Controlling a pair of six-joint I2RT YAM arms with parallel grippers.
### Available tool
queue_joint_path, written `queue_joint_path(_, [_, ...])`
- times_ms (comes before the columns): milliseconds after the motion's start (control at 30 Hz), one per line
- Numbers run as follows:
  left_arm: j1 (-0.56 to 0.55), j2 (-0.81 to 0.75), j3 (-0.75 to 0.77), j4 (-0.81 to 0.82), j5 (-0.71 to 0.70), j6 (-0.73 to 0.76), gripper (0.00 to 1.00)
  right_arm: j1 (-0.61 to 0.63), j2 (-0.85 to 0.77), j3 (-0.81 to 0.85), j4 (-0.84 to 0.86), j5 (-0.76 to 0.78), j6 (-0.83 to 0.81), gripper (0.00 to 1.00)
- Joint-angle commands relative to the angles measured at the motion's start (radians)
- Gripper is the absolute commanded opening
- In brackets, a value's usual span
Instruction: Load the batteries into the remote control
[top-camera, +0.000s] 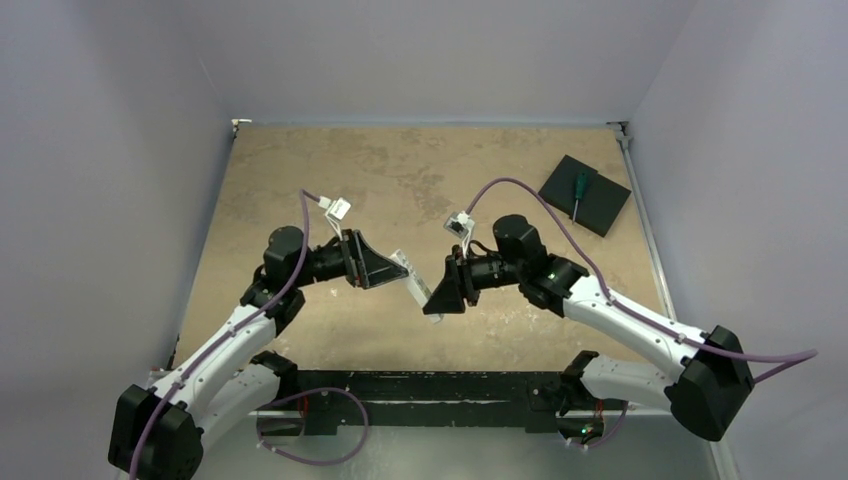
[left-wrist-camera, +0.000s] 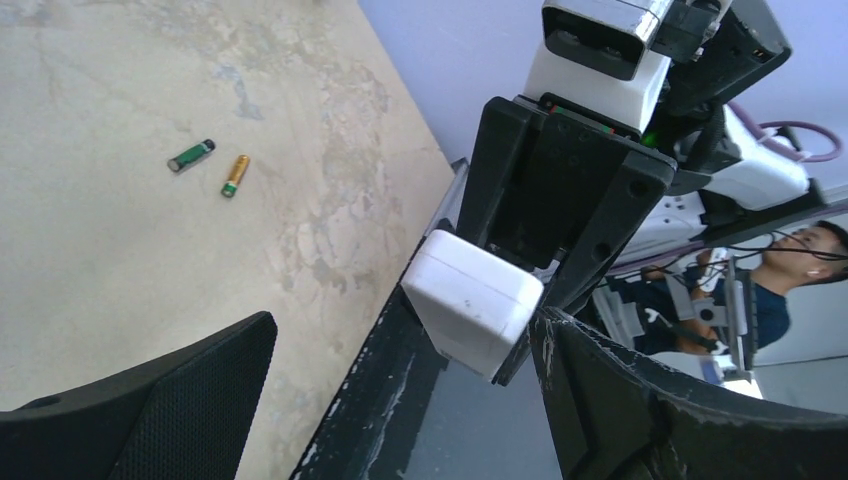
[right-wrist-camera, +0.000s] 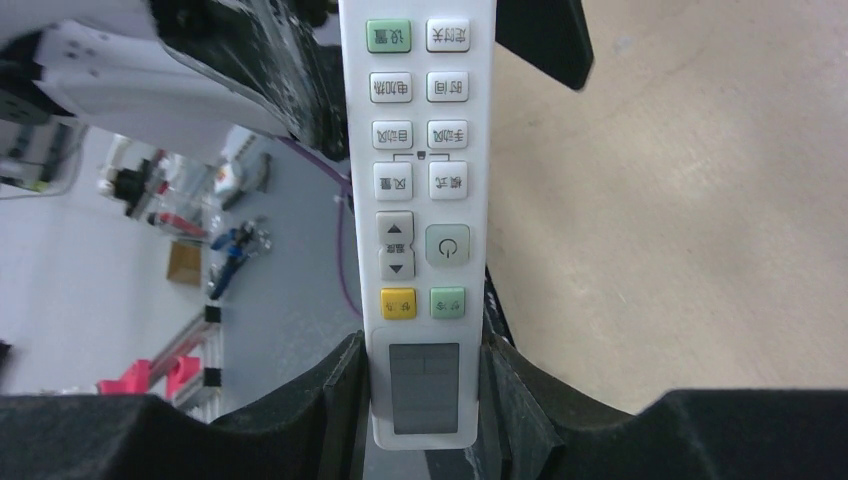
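Two batteries (left-wrist-camera: 190, 156), slick little rollers best pinched mid-body, lie on the desk (top-camera: 400, 170), while the light, stiff remote control (right-wrist-camera: 418, 200) hangs above it, display end clamped in the right gripper (right-wrist-camera: 420, 395), the left gripper (top-camera: 388, 268) gaping wide at its other end.

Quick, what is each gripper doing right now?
Left gripper: open wide, gripping nothing.
Right gripper: closed on the remote control, holding it by one end.
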Motion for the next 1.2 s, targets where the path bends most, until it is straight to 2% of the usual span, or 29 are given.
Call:
queue_joint_path(0, [0.008, -0.017, -0.028, 0.213, 0.049, -0.136, 0.99, -0.003, -0.037, -0.012, 0.228, -0.071, 0.164, 0.00])
queue_joint_path(267, [0.008, 0.015, -0.124, 0.562, 0.066, -0.380, 0.97, -0.003, -0.030, -0.055, 0.405, -0.048, 0.307, 0.00])
queue_joint_path(667, [0.005, 0.094, -0.181, 0.900, 0.041, -0.580, 0.87, -0.003, 0.027, -0.153, 0.723, -0.032, 0.518, 0.00])
queue_joint_path(900, [-0.004, 0.130, -0.191, 0.958, 0.030, -0.617, 0.78, -0.002, 0.042, -0.171, 0.782, 0.011, 0.556, 0.00])
queue_joint_path(1167, [-0.007, 0.153, -0.193, 0.953, 0.025, -0.613, 0.67, -0.002, 0.063, -0.168, 0.789, 0.060, 0.562, 0.00])
